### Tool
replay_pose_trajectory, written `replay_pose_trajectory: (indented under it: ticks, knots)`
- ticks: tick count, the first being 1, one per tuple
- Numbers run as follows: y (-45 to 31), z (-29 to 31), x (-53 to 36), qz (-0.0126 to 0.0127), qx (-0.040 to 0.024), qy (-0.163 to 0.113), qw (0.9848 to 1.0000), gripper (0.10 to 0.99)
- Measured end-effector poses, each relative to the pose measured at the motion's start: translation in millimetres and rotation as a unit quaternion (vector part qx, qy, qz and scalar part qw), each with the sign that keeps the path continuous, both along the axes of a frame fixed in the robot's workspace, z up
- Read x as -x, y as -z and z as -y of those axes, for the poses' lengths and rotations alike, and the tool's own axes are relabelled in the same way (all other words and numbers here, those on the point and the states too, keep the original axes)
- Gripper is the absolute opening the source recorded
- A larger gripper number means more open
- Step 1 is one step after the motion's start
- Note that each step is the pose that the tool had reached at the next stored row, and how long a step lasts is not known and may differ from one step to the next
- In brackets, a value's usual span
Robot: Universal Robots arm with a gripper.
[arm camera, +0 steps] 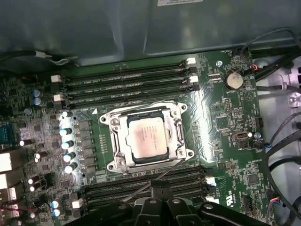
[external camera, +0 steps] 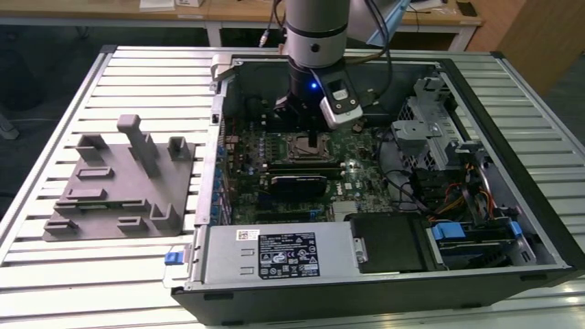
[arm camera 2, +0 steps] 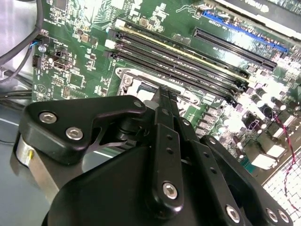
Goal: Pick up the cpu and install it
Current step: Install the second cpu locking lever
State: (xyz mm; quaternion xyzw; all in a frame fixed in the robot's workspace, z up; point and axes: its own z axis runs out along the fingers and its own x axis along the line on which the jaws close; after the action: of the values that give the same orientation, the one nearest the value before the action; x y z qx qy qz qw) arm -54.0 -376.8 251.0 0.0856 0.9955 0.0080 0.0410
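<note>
The cpu (arm camera: pixel 147 138), a pale silvery square chip, lies flat inside the metal-framed socket (arm camera: pixel 114 141) of the green motherboard (arm camera: pixel 225 117) in the first wrist view. In the exterior view the same socket (external camera: pixel 308 144) sits mid-board inside the open computer case. My gripper (arm camera: pixel 162 184) hovers above the board just beside the socket, over the memory slots (arm camera: pixel 141 186), with its two black fingers pressed together and nothing between them. In the second wrist view the gripper (arm camera 2: pixel 164 92) points down at the socket's edge (arm camera 2: pixel 126 77). It is apart from the cpu.
A grey moulded tray (external camera: pixel 119 185) stands on the slatted table at the exterior view's left. Around the board are the case walls (external camera: pixel 219 103), a power supply (external camera: pixel 274 253), a drive cage (external camera: pixel 429 137) and loose cables (external camera: pixel 457 199). Memory slots flank the socket.
</note>
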Motion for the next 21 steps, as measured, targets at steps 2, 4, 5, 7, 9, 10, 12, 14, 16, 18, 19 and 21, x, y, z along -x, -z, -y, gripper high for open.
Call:
replay_pose_trajectory:
  ticks: [2,4,5,7,9,10,12,14,16,18,19,21]
  knots:
    - [0.4,1.4,0.0,0.0,0.0,-0.005,1.0,0.106]
    - [0.9,2.6,0.0,0.0,0.0,-0.01,0.9999,0.106]
    - [1.2,3.2,0.0,0.0,0.0,-0.013,0.9999,0.106]
    - [2.0,4.5,0.4,0.0,0.0,-0.019,0.9998,0.106]
    - [3.4,5.3,1.6,0.0,-0.0001,-0.026,0.9997,0.106]
    - [4.2,5.6,2.4,0.0,0.0,-0.03,0.9996,0.106]
    - [6.2,6.0,3.8,0.0,-0.0001,-0.038,0.9993,0.106]
    - [8.2,6.5,5.0,0.0,0.0,-0.047,0.9989,0.106]
    - [9.9,7.0,6.5,0.0,-0.0001,-0.054,0.9985,0.106]
    - [12.1,7.6,8.2,0.0,-0.0002,-0.061,0.9982,0.106]
    - [13.2,7.9,9.1,0.0,-0.0002,-0.064,0.998,0.106]
    - [15.7,8.2,10.9,0.0,-0.0002,-0.069,0.9976,0.106]
